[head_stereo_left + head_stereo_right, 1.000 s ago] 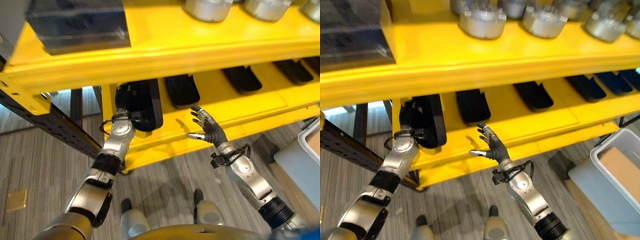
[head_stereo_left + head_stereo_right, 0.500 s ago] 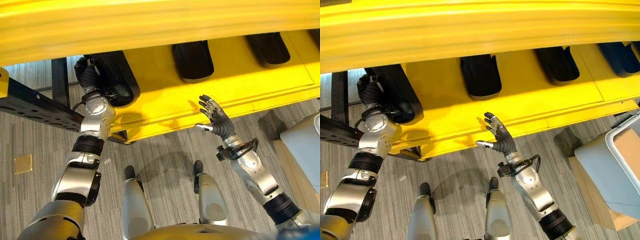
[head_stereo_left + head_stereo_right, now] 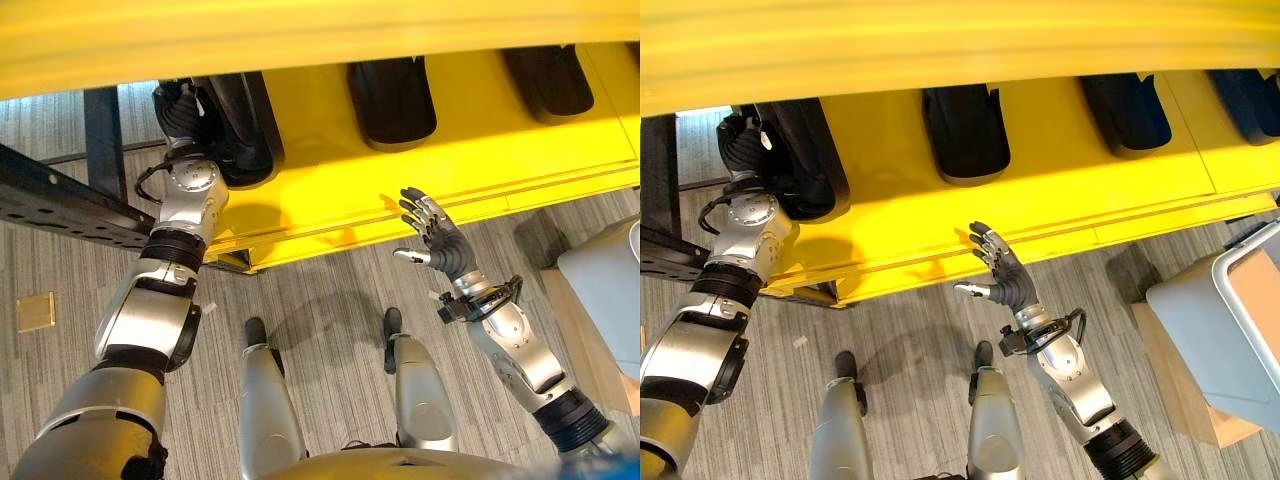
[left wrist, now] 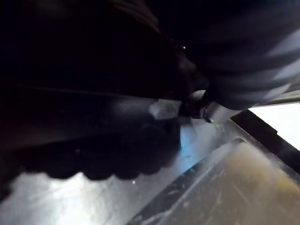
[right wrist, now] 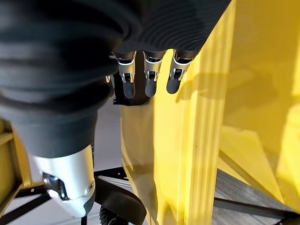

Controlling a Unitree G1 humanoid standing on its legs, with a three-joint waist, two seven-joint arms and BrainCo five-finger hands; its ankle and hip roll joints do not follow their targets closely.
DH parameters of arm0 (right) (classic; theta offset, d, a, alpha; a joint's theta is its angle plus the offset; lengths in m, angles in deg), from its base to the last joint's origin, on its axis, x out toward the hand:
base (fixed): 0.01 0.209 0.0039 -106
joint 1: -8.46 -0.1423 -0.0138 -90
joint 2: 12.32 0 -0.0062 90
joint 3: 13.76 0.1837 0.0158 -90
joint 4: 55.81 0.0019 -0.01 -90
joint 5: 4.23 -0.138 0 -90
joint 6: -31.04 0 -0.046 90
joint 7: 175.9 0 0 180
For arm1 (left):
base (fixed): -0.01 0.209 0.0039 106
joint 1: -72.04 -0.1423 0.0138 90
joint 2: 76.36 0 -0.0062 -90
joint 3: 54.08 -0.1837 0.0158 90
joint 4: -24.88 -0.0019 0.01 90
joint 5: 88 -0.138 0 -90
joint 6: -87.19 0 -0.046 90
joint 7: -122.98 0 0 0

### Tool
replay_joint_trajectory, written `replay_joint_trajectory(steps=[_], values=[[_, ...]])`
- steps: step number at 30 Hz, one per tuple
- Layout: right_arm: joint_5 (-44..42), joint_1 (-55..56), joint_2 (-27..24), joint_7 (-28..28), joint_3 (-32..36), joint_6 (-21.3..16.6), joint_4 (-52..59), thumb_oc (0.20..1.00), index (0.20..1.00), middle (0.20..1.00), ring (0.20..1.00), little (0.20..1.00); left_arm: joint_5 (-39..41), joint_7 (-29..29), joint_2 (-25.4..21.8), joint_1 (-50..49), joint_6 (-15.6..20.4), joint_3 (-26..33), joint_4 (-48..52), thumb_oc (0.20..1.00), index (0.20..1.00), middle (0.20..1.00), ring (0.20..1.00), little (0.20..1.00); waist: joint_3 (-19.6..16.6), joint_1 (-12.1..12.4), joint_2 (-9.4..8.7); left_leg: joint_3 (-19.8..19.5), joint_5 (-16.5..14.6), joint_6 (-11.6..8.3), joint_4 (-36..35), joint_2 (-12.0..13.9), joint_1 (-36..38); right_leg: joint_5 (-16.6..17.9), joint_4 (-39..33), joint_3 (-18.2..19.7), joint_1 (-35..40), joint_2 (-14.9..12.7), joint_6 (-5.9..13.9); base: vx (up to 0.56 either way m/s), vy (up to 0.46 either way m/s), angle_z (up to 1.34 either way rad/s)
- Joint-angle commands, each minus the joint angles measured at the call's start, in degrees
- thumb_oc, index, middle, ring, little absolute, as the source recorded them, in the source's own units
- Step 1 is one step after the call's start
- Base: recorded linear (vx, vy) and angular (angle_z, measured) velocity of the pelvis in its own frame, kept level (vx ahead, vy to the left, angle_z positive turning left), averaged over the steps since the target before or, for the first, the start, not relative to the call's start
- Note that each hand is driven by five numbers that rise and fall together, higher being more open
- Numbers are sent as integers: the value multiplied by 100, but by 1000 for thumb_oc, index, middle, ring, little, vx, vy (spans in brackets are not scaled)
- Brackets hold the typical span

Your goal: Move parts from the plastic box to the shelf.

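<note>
On the left, the left hand (image 3: 178, 108) reaches into the low level of the big yellow metal shelf (image 3: 330, 215). Its dark cover sits right beside a long black plastic part (image 3: 240, 125) lying at the left end of that level. The fingers are hidden behind the part, so I cannot tell if they hold it or have let go. Further right, more black parts of the same shape lie in a row on the yellow level, one (image 3: 392, 100) near the middle and one (image 3: 556, 80) near the right. These parts look hard and smooth, and maybe a bit heavy and slippery, so a good place to hold one is around its narrow sides, near the middle. The right hand (image 3: 437, 243) hangs in the air in front of the shelf edge, fingers spread wide, holding nothing. At the far right stands a grey plastic box (image 3: 1220, 330) on a brown cardboard box
</note>
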Motion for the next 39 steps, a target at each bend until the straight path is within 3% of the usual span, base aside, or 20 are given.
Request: replay_joint_trajectory(steps=[1,8,20,38,39], values=[[-160,134,-132,-37,56,-420,395,1000,1000,1000,1000,1000,-5,-84,-278,588,250,-49,-161,200,200,200,200,200,-420,7,-9,81,164,-26,-52,280,193,134,581,361,-306,-86,37,4,18,8],[-230,189,-196,-81,21,-422,447,1000,1000,1000,1000,1000,211,-162,-129,897,162,-73,-705,200,200,200,200,200,-415,-41,-41,95,105,-11,46,272,111,96,680,431,-424,-87,38,5,7,1],[-380,474,-344,-203,169,-421,534,1000,1000,1000,1000,1000,268,-327,-424,1113,-101,41,-1422,200,200,200,200,200,-467,-121,-165,69,17,-5,239,359,-121,44,810,475,-651,-27,49,9,0,-6],[-519,779,-545,-447,343,-432,671,1000,1000,1000,1000,1000,-789,-363,-721,1267,-478,-268,-1834,200,200,200,200,200,-532,-178,-177,137,24,-40,286,399,-345,103,835,589,-959,16,72,1,4,-3],[-530,780,-553,-459,347,-435,662,1000,1000,1000,1000,1000,-821,-354,-723,1282,-481,-281,-1858,507,507,507,507,507,-533,-186,-174,139,22,-39,291,398,-352,111,841,596,-979,20,71,0,0,0]])
